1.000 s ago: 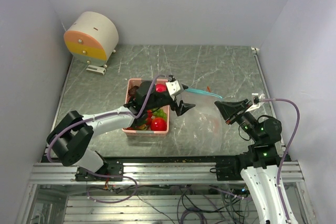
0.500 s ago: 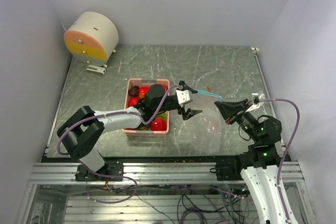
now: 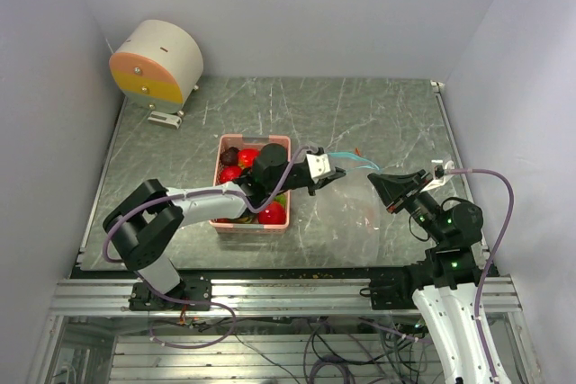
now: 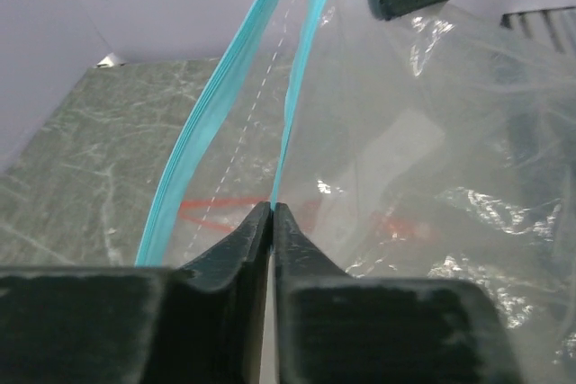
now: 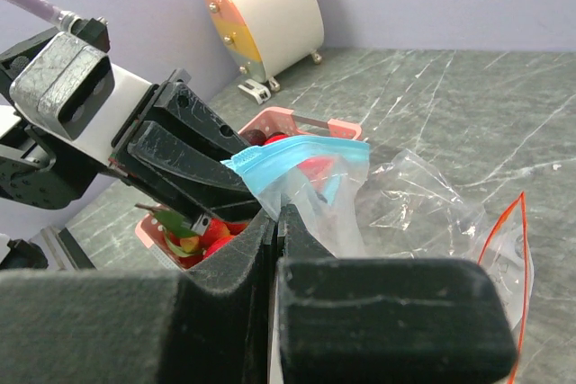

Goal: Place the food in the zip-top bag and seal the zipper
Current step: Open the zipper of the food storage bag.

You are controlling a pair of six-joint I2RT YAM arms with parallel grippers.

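Note:
The clear zip-top bag (image 3: 353, 188) hangs between both grippers, with its blue zipper (image 3: 349, 158) uppermost. My left gripper (image 3: 331, 173) is shut on one blue zipper strip (image 4: 297, 69), pinched at the fingertips (image 4: 273, 209). The other strip (image 4: 225, 87) stands apart, leaving the mouth open. Shut on the bag's other end is my right gripper (image 3: 385, 188), seen up close in the right wrist view (image 5: 277, 215). The food, red balls (image 3: 272, 213) and green pieces (image 5: 184, 245), lies in the pink tray (image 3: 221, 145), left of the bag.
A round white drum with an orange and yellow face (image 3: 157, 62) stands at the back left corner. Walls close in the grey marbled table (image 3: 378, 114) on three sides. A metal rail (image 3: 288, 292) runs along the near edge.
My left gripper has moved slightly right at the bag's mouth and closed on a zipper strip. The right arm has kept still.

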